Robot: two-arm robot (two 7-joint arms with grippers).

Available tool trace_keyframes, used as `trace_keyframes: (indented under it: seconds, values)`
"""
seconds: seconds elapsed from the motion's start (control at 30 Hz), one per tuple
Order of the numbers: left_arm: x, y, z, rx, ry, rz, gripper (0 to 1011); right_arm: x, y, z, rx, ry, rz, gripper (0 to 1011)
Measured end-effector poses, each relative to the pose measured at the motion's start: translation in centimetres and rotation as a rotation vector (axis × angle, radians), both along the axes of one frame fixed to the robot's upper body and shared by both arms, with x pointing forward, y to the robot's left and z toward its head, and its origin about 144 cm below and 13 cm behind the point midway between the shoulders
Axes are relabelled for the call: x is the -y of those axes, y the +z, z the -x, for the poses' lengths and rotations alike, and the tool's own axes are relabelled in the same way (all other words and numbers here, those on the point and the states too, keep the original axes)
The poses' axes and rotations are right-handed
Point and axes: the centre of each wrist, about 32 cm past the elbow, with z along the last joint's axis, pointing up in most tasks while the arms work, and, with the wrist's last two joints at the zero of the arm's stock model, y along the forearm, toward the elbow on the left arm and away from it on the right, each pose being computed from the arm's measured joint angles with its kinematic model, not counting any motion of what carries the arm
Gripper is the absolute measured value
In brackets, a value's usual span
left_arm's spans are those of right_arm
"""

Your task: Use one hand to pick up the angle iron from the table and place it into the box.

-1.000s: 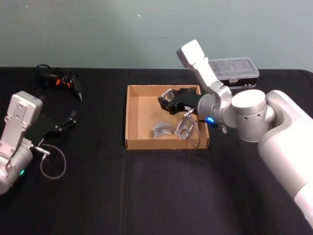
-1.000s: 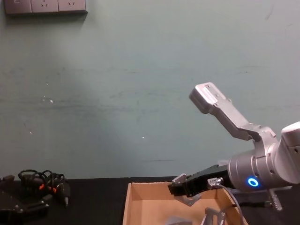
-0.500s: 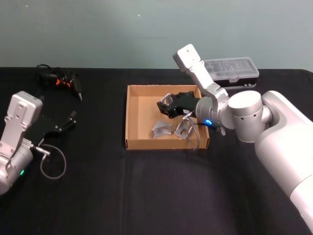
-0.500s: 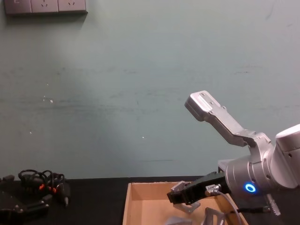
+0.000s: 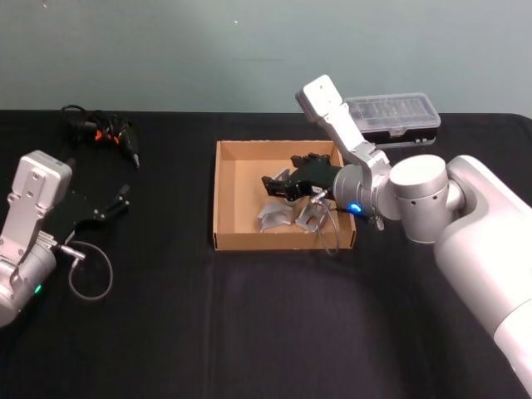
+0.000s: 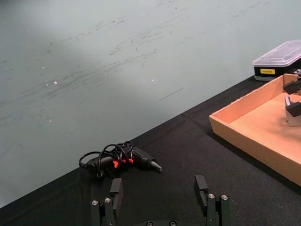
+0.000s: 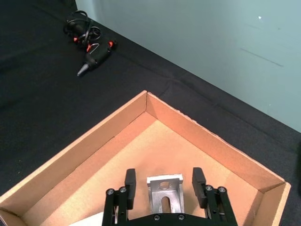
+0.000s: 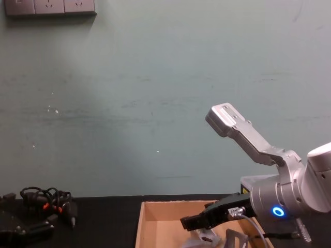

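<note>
Lab bench: black table [image 5: 249, 316], bare wall [image 8: 155, 103]

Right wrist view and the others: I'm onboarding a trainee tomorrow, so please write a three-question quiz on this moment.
1. True or false: the right gripper is reaching into the box.
2. What sits between the right gripper's fingers, with a gap on each side? A) an angle iron B) a cable C) a plastic case
3. Fill in: the left gripper, parked at the table's left side, has its fingers ___.

Key: 1 true; 2 A; 3 open.
</note>
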Motion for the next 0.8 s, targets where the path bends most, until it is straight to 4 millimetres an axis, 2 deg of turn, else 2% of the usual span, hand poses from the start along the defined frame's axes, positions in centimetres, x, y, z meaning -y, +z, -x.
trace_keyframes:
  seconds: [0.33,0.57,0.8]
  values:
    - [0.0,0.0,0.0,0.000,0.000,0.000,1000,0.4,0.1,1.1,0.072,-0.019,-0.022,1002]
    - [0.0,0.0,0.0,0.000,0.000,0.000,1000,0.7,0.3,2.6,0.175,-0.042,-0.039,1000]
    - [0.0,0.0,0.0,0.000,0.000,0.000,1000,2.0,0.5,5.4,0.315,-0.065,-0.042,1000]
